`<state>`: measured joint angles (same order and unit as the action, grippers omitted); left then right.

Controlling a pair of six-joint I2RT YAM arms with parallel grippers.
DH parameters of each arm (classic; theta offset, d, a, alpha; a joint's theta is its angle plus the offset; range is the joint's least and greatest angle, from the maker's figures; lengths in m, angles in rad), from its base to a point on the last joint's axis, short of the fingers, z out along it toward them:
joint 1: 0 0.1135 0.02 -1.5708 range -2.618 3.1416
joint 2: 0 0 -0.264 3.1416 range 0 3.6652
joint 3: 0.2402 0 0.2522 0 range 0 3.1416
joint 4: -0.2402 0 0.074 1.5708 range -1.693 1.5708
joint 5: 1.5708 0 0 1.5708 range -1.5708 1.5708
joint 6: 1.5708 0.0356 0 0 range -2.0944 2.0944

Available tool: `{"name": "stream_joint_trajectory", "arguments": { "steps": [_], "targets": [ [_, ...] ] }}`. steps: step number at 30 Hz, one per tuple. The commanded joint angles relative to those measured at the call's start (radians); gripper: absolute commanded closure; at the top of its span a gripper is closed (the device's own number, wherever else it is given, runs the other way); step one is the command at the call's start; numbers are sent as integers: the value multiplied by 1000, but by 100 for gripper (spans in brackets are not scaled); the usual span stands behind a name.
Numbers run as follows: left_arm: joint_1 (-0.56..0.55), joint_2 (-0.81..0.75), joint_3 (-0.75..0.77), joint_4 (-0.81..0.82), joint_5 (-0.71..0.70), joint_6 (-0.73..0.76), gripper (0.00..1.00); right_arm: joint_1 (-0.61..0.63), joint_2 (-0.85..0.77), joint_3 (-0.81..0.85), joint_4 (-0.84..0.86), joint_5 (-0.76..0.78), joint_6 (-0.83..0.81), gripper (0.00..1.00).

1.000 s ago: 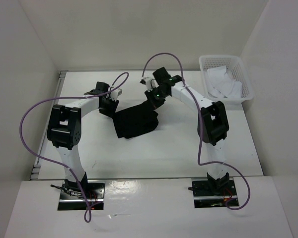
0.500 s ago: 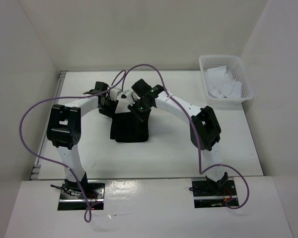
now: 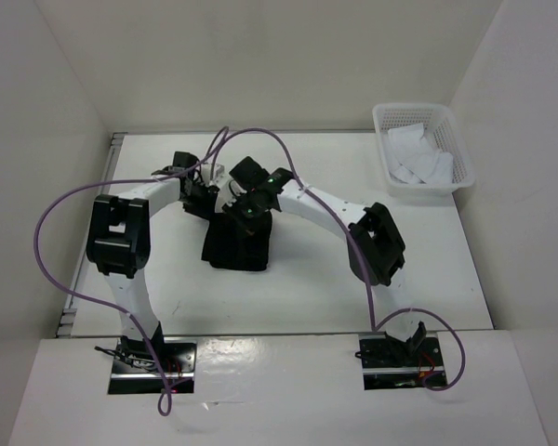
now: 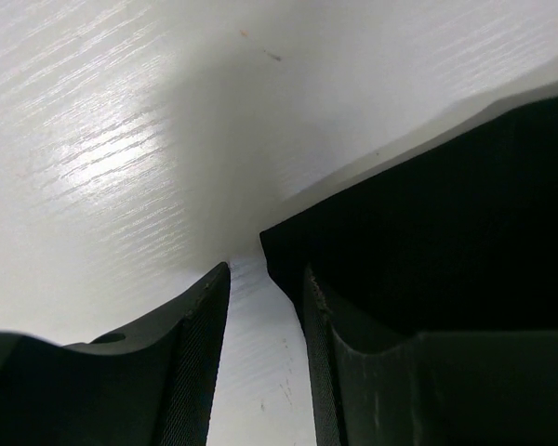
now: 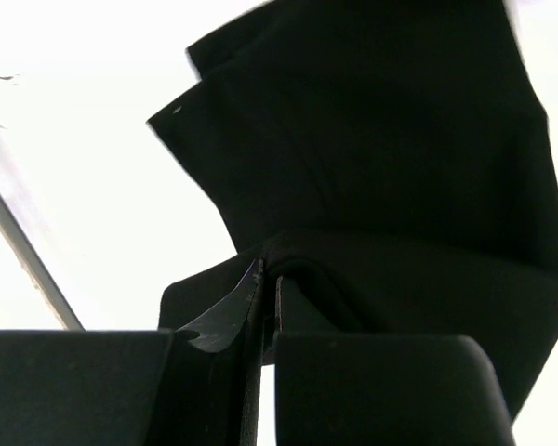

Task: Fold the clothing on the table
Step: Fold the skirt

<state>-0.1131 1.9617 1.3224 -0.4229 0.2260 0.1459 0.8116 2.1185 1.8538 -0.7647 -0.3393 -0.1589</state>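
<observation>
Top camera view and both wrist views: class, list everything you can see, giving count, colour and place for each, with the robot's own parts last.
clothing: one, black, middle of the table, partly folded over
table: one, white, under everything
basket: one, white lattice, far right corner
cloths: several, white, inside the basket
cables: two, purple, looping over the arms
arms: two, white and black, bases at the near edge, both reaching to the clothing
left jaws: one pair, black, apart at a corner of the clothing
right jaws: one pair, black, shut on a fold of the clothing
</observation>
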Motion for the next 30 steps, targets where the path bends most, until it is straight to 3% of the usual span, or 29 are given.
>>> {"name": "stream_joint_trajectory", "arguments": {
  "steps": [1,16,30],
  "targets": [
    [6,65,-11,-108,68,-5,55,49,-3,44,99,14,-25,100],
    [15,65,-11,-117,116,4,56,83,156,226,61,29,-54,100],
    [15,65,-11,-117,125,14,58,101,325,519,-44,-53,-45,97]
  ]
}}
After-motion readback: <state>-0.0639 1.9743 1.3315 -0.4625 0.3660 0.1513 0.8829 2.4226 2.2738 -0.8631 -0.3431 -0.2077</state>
